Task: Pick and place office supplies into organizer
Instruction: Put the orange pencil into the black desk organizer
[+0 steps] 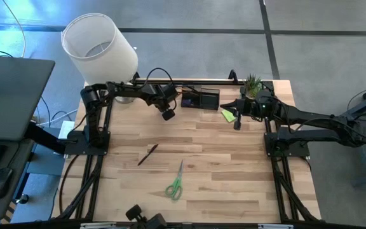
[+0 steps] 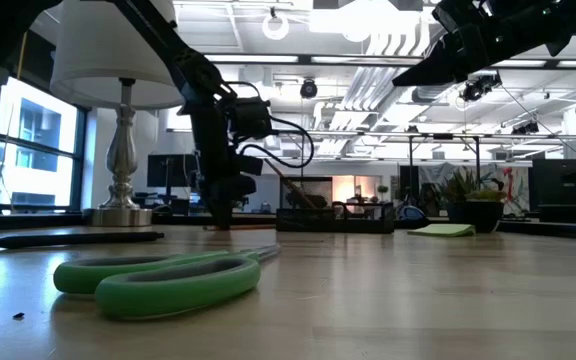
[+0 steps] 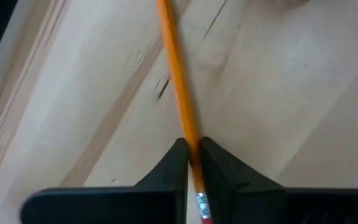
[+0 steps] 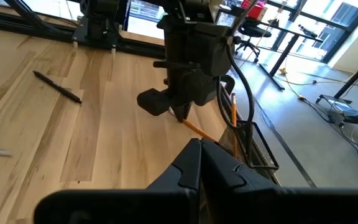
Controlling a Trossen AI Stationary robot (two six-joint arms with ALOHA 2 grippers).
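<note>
While clamped in left pincer (image 3: 193, 155), thin orange pencil (image 3: 176, 81), metal ferrule, pink eraser.

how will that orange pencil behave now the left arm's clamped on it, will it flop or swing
Probably stiff: the pencil runs dead straight out of the left end effector. It may pivot, since the fingers pinch it near the eraser end, leaving most of its length beyond them. If released on the table, its slim shaft would likely roll.

You have a white-shaded lamp (image 1: 100, 43) on a silver base at the far left corner of the wooden table (image 1: 221, 172), and a small potted plant (image 1: 253, 83) at the far right corner. Left of the table stands a dark desk (image 1: 8, 95).
</note>
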